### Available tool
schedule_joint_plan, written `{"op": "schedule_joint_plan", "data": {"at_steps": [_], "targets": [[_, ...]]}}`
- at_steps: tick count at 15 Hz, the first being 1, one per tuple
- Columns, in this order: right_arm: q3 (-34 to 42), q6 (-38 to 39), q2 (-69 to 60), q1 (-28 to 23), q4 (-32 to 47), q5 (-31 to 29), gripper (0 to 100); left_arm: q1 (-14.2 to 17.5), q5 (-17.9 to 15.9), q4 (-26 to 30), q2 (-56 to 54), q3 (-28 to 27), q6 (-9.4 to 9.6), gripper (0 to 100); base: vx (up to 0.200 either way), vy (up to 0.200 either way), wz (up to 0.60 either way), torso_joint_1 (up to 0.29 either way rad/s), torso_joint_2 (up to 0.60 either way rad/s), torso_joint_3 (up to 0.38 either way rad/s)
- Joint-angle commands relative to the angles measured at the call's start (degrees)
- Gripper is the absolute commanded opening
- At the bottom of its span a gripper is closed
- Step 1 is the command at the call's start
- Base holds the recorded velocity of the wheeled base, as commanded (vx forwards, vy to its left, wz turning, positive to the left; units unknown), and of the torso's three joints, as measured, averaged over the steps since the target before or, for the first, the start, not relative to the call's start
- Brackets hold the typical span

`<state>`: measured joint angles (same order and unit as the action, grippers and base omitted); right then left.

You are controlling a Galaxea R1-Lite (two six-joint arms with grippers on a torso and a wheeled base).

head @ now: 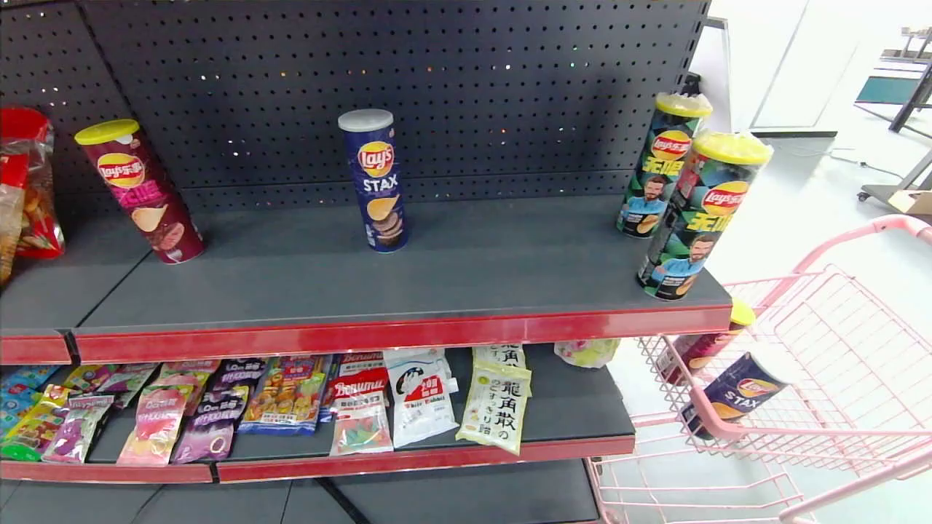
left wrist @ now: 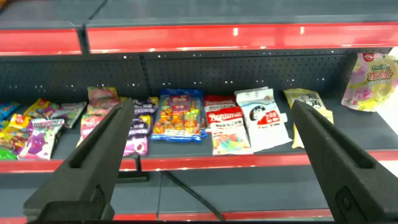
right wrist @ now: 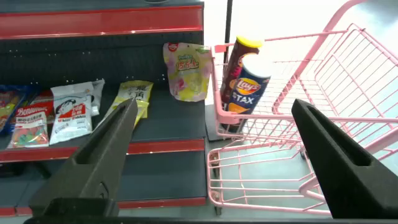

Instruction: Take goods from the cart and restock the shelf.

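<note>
The pink cart [head: 837,320] stands to the right of the shelf and holds a blue chip can [head: 734,393] and a maroon chip can [head: 700,343], both leaning against its front wall. On the upper shelf board [head: 466,276] stand a maroon can [head: 140,191], a blue can [head: 374,180] and two green-black cans [head: 659,166] [head: 703,215]. My right gripper [right wrist: 214,104] is open and empty, low before the shelf, facing the cart's blue can [right wrist: 245,93] and maroon can [right wrist: 239,53]. My left gripper [left wrist: 212,106] is open and empty, facing the lower shelf's snack bags [left wrist: 227,124].
The lower shelf [head: 568,407] carries a row of flat snack bags [head: 291,400], with a pale bag [head: 586,351] at its right end. A red bag [head: 25,182] sits at the upper shelf's far left. Wide gaps lie between the standing cans.
</note>
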<state>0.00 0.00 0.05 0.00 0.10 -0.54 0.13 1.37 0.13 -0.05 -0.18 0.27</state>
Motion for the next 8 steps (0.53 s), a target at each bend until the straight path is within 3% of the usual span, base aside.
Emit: {"op": "schedule_joint_plan", "data": {"at_steps": [1,8], "targets": [[0.00,0.00,0.04,0.00,-0.01,0.01,100,0.04,0.04,0.04,0.05,0.01,0.00,100,0.000,-0.200,0.00,0.007,0.00,0.007],[0.00,0.00,0.04,0.00,-0.01,-0.08,100,0.04,0.04,0.04,0.05,0.01,0.00,100,0.000,-0.200,0.00,0.001,0.00,0.002]]}}
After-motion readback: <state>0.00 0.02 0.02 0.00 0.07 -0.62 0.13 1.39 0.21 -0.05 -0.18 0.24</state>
